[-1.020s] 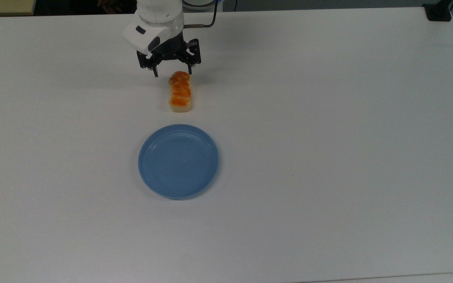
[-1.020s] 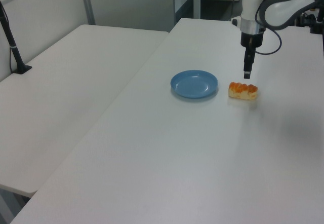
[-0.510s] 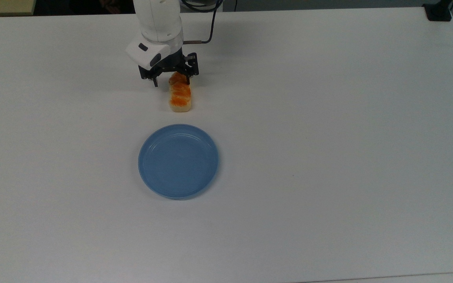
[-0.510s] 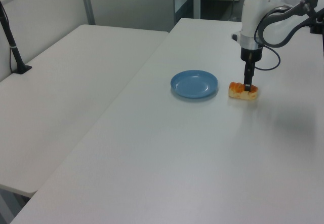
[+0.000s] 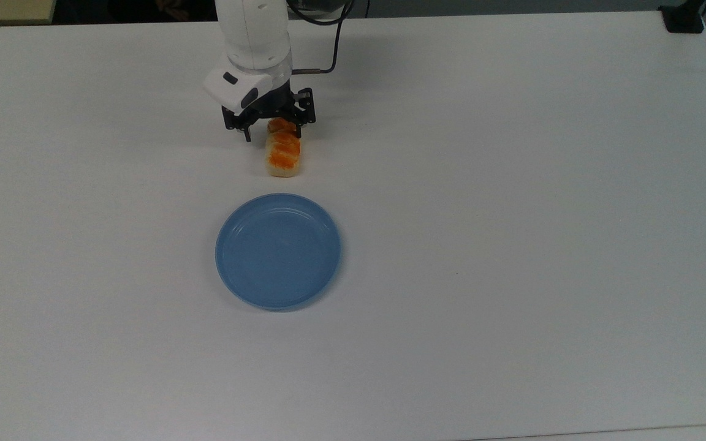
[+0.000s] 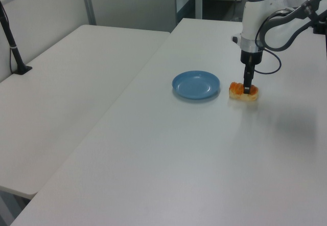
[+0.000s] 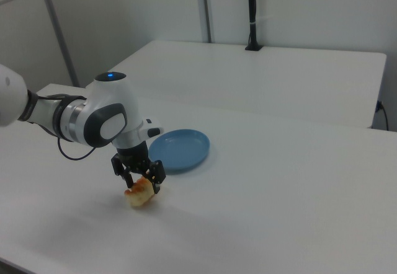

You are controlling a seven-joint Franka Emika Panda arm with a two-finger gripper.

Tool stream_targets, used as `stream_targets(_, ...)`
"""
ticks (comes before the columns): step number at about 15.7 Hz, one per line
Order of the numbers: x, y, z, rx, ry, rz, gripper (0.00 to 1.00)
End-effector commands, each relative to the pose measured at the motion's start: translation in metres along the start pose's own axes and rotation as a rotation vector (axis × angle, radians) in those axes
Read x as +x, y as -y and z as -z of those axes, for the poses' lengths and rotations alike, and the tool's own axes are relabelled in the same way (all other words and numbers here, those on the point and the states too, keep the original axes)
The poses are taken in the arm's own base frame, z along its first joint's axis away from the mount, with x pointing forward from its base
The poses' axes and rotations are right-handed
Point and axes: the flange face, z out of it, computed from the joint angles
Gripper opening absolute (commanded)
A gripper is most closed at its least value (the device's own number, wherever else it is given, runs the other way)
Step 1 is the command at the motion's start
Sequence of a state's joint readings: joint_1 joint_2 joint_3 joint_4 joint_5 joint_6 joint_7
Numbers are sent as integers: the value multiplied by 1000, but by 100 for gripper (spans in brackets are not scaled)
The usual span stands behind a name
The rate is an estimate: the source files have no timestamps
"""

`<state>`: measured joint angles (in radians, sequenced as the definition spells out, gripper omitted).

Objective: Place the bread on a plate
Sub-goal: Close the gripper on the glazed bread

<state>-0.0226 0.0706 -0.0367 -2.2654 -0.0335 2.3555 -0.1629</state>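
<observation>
Gripper [image 5: 272, 130] is down over the far end of the bread [image 5: 283, 156], one finger on either side of the loaf; whether the fingers press on it cannot be told. In the top view the bread lies lengthwise on the white table [image 5: 512, 184], its near end pointing toward the plate [image 5: 277, 250], which sits bare and apart from it. In the left view the plate [image 6: 196, 85] is left of the bread [image 6: 242, 91].

The bread [image 5: 283, 154], a glossy orange-topped loaf (pale sides), lies lengthwise in the top view's upper middle; the empty light-blue plate [image 5: 277, 250] sits below it, apart.
</observation>
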Motion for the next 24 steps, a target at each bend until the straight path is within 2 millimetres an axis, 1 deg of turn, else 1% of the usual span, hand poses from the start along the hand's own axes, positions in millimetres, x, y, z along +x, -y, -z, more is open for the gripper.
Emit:
stream_targets(1,-1,11,13,-13,-33,-32,93)
stream_targets(5,-5,13,22,-10,-1,-33,94)
stream_targets(7,-2,20,17,-9,1,-21,94)
stream_targets(9,0,23,13,-8,5,-32,94)
stream_targets(10,1,22,8,-7,8,-41,94)
stream_targets(12,10,25,-9,-5,26,-72,93)
stream_targets(14,18,23,-9,-6,16,-87,92)
stream_targets(16,17,18,-8,-8,13,-91,86)
stream_targets(18,18,17,-6,-7,10,-90,68)
stream_targets(19,17,17,-5,-7,10,-90,56)
stream_targets(21,17,16,-3,-8,8,-97,43)
stream_targets(22,18,16,-2,-8,7,-97,32)
stream_targets(23,20,16,0,-8,5,-98,26)
stream_targets(24,20,16,1,-7,5,-100,26)
